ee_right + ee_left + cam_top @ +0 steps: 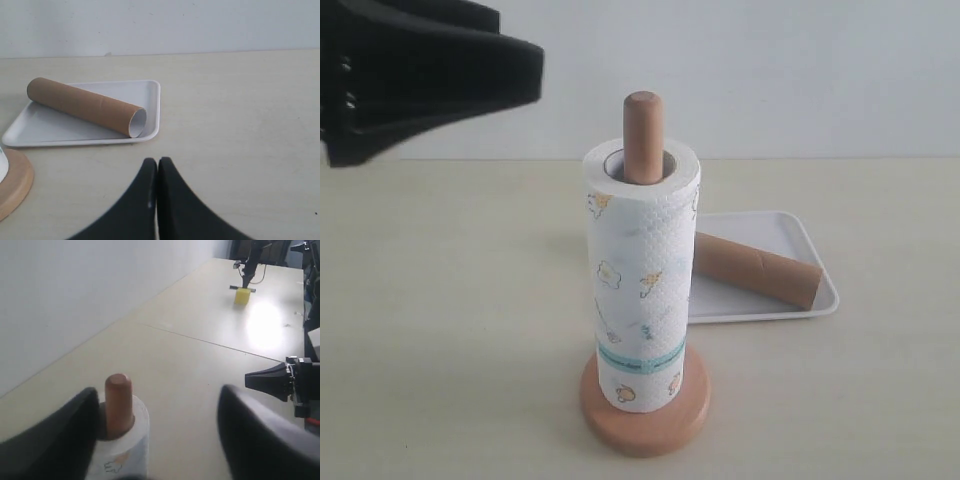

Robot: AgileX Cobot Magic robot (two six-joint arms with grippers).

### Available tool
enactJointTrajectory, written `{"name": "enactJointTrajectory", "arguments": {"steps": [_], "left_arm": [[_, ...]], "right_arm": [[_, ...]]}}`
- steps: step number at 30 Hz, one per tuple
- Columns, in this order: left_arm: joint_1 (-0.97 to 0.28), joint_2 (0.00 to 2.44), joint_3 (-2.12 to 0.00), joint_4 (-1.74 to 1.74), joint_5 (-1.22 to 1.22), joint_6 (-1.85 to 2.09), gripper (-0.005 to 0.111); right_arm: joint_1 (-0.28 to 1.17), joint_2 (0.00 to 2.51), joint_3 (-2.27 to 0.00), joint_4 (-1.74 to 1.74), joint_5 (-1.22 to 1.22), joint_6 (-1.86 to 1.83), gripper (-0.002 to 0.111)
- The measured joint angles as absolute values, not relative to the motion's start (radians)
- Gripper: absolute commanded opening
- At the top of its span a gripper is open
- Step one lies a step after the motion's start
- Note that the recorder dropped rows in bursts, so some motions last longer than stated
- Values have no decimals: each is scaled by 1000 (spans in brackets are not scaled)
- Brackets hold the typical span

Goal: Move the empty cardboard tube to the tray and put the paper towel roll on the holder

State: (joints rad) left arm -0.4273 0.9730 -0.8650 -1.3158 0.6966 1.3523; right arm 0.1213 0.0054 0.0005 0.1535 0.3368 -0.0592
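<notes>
The paper towel roll stands upright on the holder, with the round-topped wooden post poking out of its core. The empty cardboard tube lies on its side in the white tray, behind and right of the holder. My left gripper hovers up and to the left of the roll, apart from it. In the left wrist view its jaws stand open, the roll and post showing beside one finger. My right gripper is shut and empty, well above the table in front of the tray and tube.
A pale wall runs along the back of the beige table. Far down the table sits a small yellow block under dark equipment. A black pointed arm part shows at the side in the left wrist view. The holder's base edges into the right wrist view.
</notes>
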Motion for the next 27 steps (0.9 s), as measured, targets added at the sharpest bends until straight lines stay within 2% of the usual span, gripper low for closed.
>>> {"name": "enactJointTrajectory", "arguments": {"steps": [3, 4, 10, 20, 27], "left_arm": [[-427, 900, -865, -1263, 716, 1242, 9], [-427, 876, -864, -1253, 732, 1215, 4], [-427, 730, -790, -1253, 798, 1158, 4], [-427, 462, -480, -1281, 750, 1152, 4], [-427, 378, -311, -1281, 748, 1150, 4]], "right_arm": [[121, 5, 1, 153, 337, -59, 0], [121, 5, 1, 153, 337, -59, 0], [121, 5, 1, 153, 337, -59, 0], [121, 5, 1, 153, 337, -59, 0], [121, 5, 1, 153, 337, -59, 0]]}}
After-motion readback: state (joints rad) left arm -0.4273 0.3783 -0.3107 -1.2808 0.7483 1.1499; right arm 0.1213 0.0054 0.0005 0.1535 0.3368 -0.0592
